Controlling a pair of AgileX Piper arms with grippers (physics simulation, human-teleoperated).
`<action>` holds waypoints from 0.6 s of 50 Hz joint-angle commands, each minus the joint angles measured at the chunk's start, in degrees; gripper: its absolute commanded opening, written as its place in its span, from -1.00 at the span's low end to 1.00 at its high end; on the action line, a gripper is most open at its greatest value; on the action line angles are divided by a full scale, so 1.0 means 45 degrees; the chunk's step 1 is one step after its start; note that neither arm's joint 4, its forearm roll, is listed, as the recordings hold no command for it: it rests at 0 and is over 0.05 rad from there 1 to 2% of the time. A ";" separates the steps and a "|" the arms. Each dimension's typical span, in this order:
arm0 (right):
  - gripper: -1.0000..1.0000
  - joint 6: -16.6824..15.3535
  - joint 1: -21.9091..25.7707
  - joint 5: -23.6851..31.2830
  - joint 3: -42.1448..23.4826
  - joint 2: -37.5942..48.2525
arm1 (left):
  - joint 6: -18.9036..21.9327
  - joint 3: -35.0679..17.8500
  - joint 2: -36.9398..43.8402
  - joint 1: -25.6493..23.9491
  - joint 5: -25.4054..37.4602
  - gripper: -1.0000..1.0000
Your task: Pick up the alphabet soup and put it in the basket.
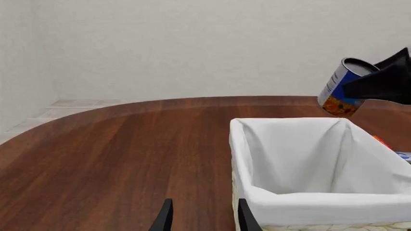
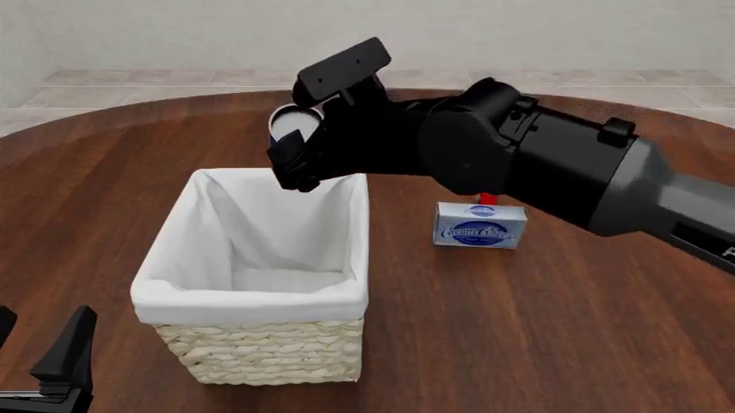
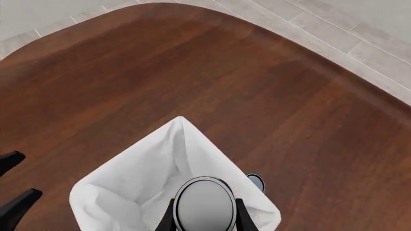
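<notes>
- Right gripper (image 3: pixel 204 214) grasps the alphabet soup (image 1: pixel 342 86) above the basket (image 2: pixel 258 297) — axis tilted, silver top up.
- Left gripper (image 1: pixel 201 216) — jaws released, near the worktop's near-left edge.

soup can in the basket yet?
No. The can is held tilted in the right gripper, above the basket's far rim.

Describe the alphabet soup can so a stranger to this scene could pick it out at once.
Find the big wicker basket with white lining on the brown table. Just above its far rim, the right gripper holds the alphabet soup tilted in the air. It is the round tin in the gripper, blue-labelled with a silver top, unlike the flat blue-and-white box on the table.
</notes>
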 commanded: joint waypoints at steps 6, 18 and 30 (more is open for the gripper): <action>-1.00 0.0312 0.0123 -0.0137 -0.0131 0.0292 | 0.0001 0.0000 -0.0002 0.0000 -0.0002 1.00; -1.00 0.0516 0.0121 -0.0094 -0.0440 0.0946 | -0.0001 0.0000 0.0001 -0.0001 0.0001 1.00; -1.00 0.0439 0.0338 -0.0014 -0.0502 0.1292 | 0.0001 0.0000 0.0000 0.0000 0.0000 1.00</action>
